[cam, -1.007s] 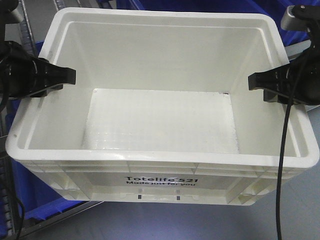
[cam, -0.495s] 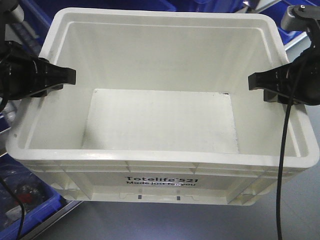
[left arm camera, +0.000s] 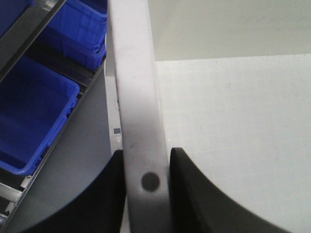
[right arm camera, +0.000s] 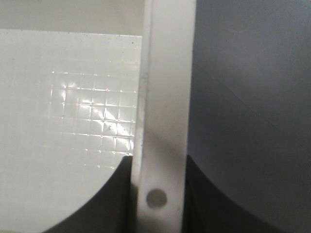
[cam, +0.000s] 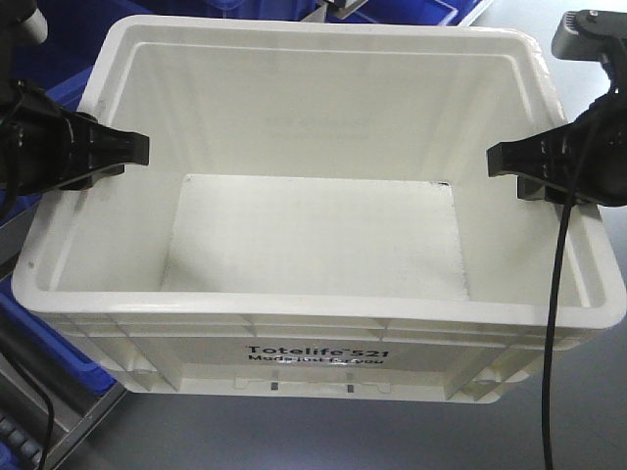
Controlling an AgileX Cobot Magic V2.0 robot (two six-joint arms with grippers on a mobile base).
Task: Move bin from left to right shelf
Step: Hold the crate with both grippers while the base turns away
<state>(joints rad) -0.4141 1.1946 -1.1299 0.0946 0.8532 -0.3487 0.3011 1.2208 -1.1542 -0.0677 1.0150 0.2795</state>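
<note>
The bin [cam: 313, 311], a large white tote with black "Totelife 521" print on its near wall, fills the front view and is empty inside. My left gripper [cam: 88, 157] is shut on the bin's left rim, and my right gripper [cam: 558, 171] is shut on its right rim. In the left wrist view both black fingers of the left gripper [left arm camera: 146, 182] press against the rim of the bin [left arm camera: 136, 87]. The right wrist view shows the right gripper [right arm camera: 158, 194] clamping the opposite rim of the bin [right arm camera: 167, 73] the same way.
Blue bins [cam: 29, 323] sit on a metal shelf rail [cam: 88, 411] at the lower left, and more blue bins [cam: 392, 10] show behind the tote. Below the left rim are stacked blue bins [left arm camera: 34, 111] and a grey rail [left arm camera: 29, 26]. Grey floor [right arm camera: 252, 97] lies under the right side.
The blue bins and shelf rails behind and below the tote have shifted across the view. The tote stays in the same place between both grippers, and both grips are unchanged.
</note>
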